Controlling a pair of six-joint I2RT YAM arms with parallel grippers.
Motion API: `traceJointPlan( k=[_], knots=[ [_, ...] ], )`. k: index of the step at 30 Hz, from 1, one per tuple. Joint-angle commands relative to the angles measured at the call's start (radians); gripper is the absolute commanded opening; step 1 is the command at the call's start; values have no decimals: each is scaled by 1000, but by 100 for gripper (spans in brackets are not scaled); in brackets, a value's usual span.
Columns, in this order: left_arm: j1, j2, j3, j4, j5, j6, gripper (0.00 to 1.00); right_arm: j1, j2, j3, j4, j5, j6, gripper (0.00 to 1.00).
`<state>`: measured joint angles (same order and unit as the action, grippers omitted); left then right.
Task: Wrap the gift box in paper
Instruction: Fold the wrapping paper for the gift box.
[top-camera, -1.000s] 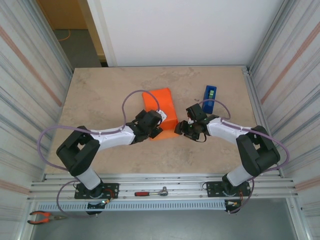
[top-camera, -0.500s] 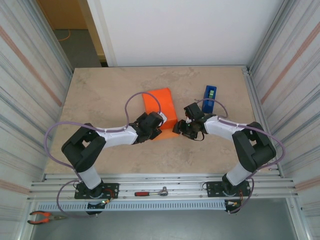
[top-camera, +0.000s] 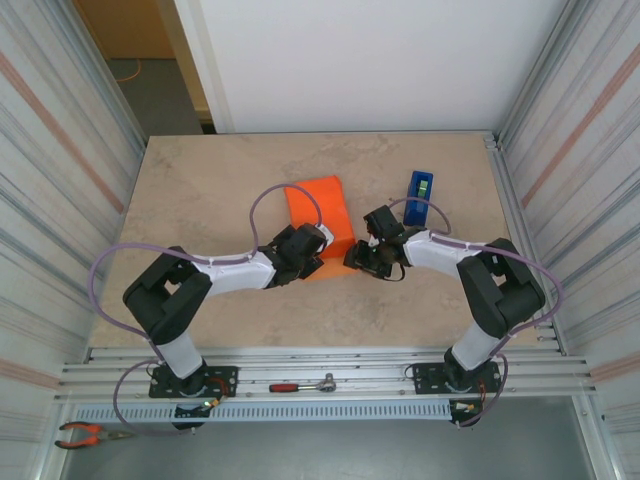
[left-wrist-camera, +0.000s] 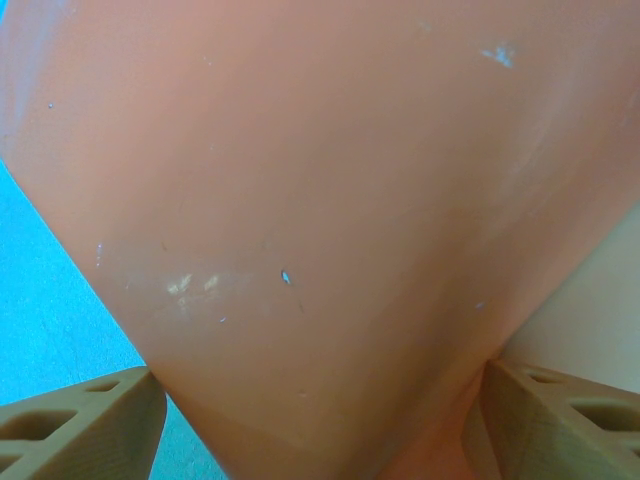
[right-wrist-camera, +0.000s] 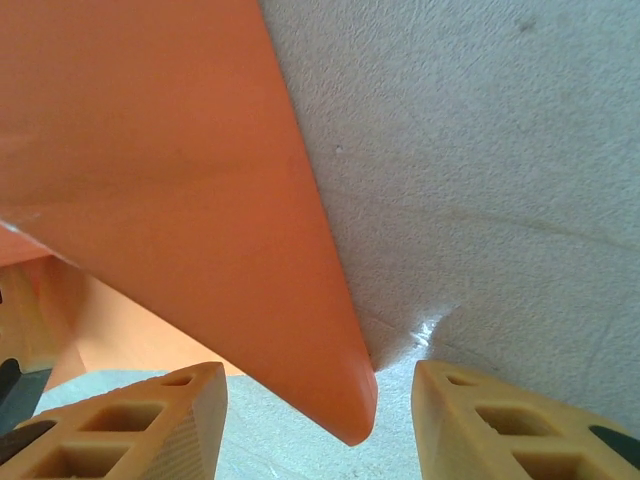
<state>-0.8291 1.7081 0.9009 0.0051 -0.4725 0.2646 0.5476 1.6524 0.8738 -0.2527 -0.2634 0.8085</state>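
Fingers (left-wrist-camera: 80, 425) of the left gripper (left-wrist-camera: 320, 410) stand wide apart. The orange paper (left-wrist-camera: 320, 200) spans the whole gap between them and meets both inner edges. Whether they press on it cannot be told. The right gripper (right-wrist-camera: 320, 405) has its fingers (right-wrist-camera: 130, 420) partly spread. A pointed corner of the paper (right-wrist-camera: 200, 180) hangs down between them, clear of both, so that gripper holds nothing.

From above, the paper (top-camera: 318, 212) sits as a folded, raised orange bundle near the middle of the table (top-camera: 200, 200). The gift box cannot be told apart from its orange cover in any view. The left gripper (top-camera: 312, 255) lies against the near left side of the bundle. The right gripper (top-camera: 356, 260) is at the bundle's near right corner. The two arms reach in from opposite sides and almost face each other across that near edge.

A blue tape dispenser (top-camera: 419, 190) stands to the right of the bundle and a little farther back, apart from it and near the right arm's wrist. Purple cables (top-camera: 262, 200) loop up from both arms, and the left one arches beside the paper's left edge.

On the metal rail (top-camera: 120, 372) at the near edge, between the two arm bases, lies a ratchet with a red handle (top-camera: 305, 385). Pliers with orange handles (top-camera: 85, 433) lie at the lower left, nearer than the rail.
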Motion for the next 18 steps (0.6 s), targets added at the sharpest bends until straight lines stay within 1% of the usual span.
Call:
traceJointPlan(
  k=[1, 10, 13, 18],
  knots=[
    [6, 24, 18, 4, 5, -10, 82, 12, 18, 14, 5, -12, 20, 49],
    [5, 29, 19, 1, 9, -12, 81, 12, 14, 6, 7, -5, 24, 32],
    [5, 31, 21, -5, 8, -15, 80, 11, 7, 9, 6, -5, 23, 22],
    [5, 41, 33, -13, 1, -13, 79, 12, -2, 20, 3, -13, 21, 3]
  ],
)
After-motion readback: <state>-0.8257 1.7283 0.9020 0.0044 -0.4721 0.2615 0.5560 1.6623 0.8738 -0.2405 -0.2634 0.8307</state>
